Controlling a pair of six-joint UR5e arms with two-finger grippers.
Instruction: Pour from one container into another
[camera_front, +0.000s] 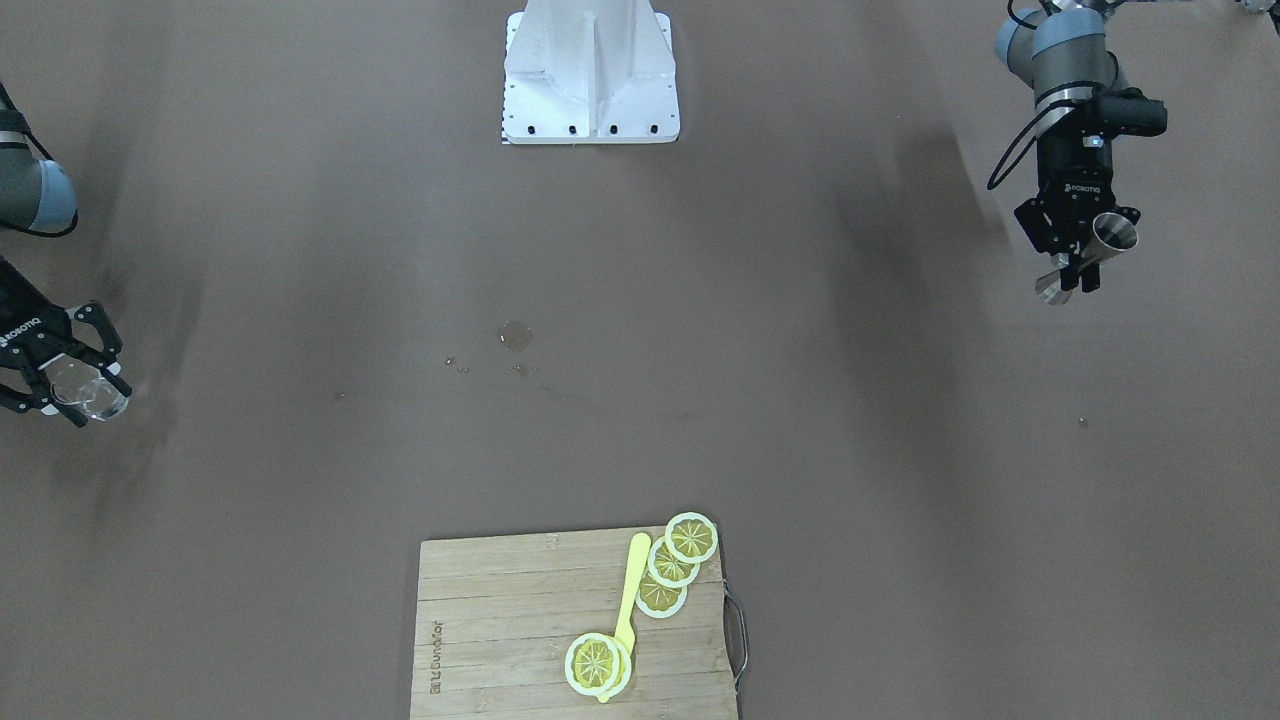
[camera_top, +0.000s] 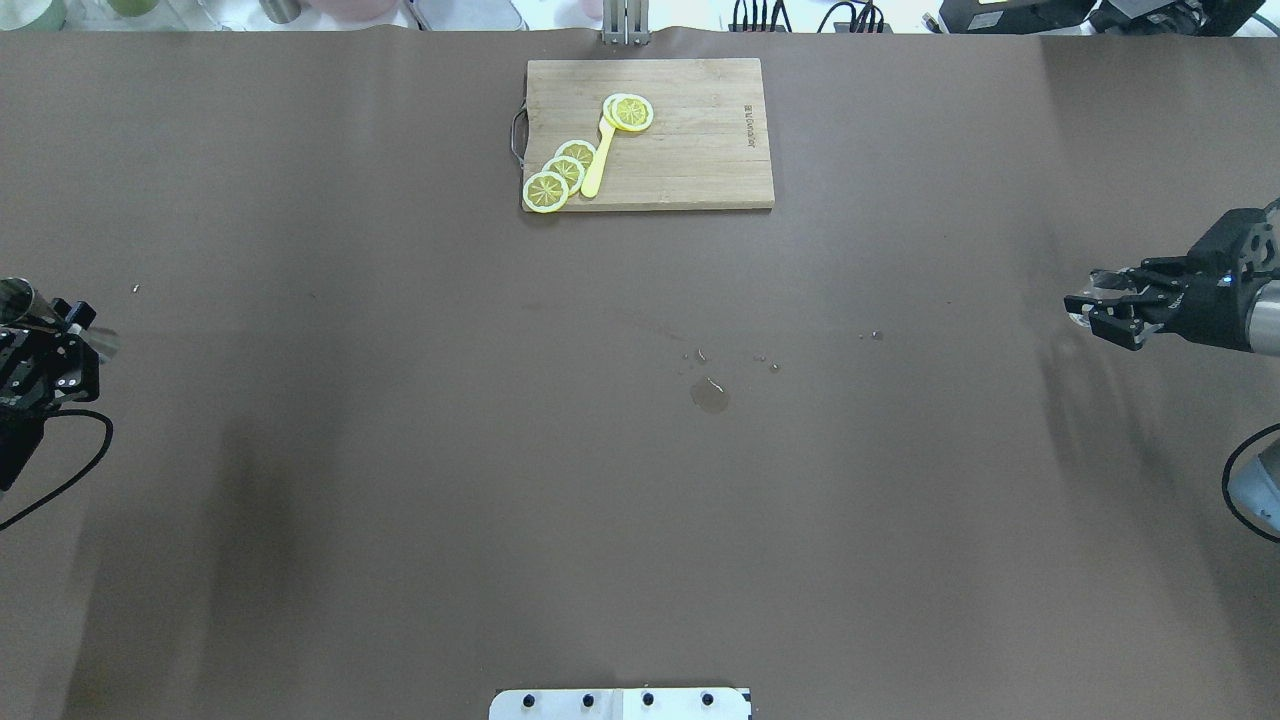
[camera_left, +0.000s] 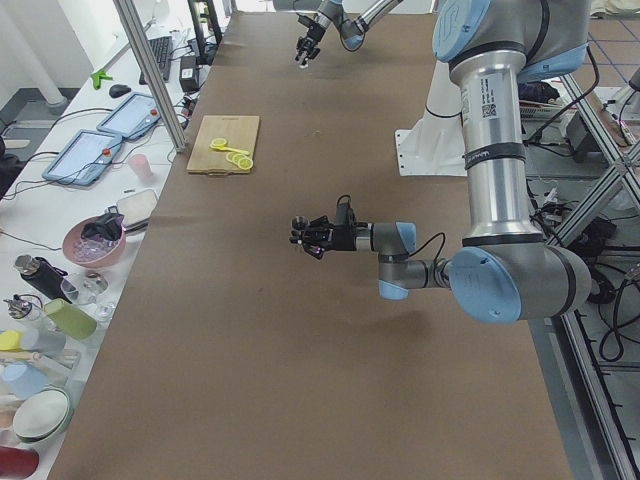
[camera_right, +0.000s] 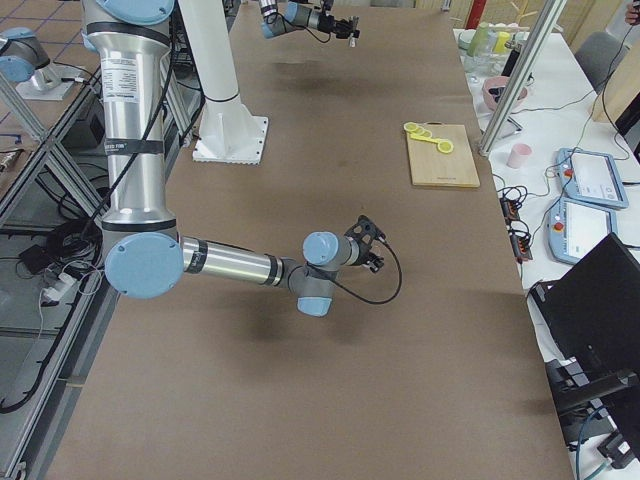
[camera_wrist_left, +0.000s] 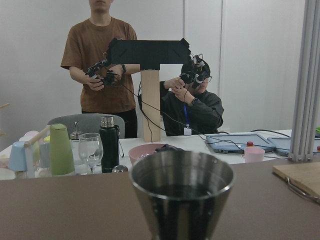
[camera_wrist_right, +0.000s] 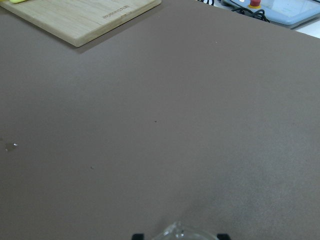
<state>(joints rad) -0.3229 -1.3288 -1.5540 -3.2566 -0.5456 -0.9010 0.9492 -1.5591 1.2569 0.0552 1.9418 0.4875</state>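
The jigger (camera_front: 1112, 235) is clamped at its waist between the closed fingers of the left gripper (camera_front: 1080, 268), its mouth level in the left wrist view; whether it holds liquid cannot be determined. The glass (camera_front: 90, 395) sits in the closed jaws of the right gripper (camera_front: 62, 385), with only its rim visible below the right wrist camera. The two vessels are well apart, at opposite ends of the table (camera_top: 400, 500). The main risk is misalignment at the pour: both mouths are narrow, so tipping before one lip is directly above the other would send liquid past the rim. A puddle (camera_top: 710, 396) with droplets lies between the grippers (evidence that spillage is a real risk here). The second risk is slip: both vessels are smooth, and a fast wrist roll could rotate either one in its jaws. The board (camera_top: 690, 150), far forward of both grippers, is unlikely to interfere.
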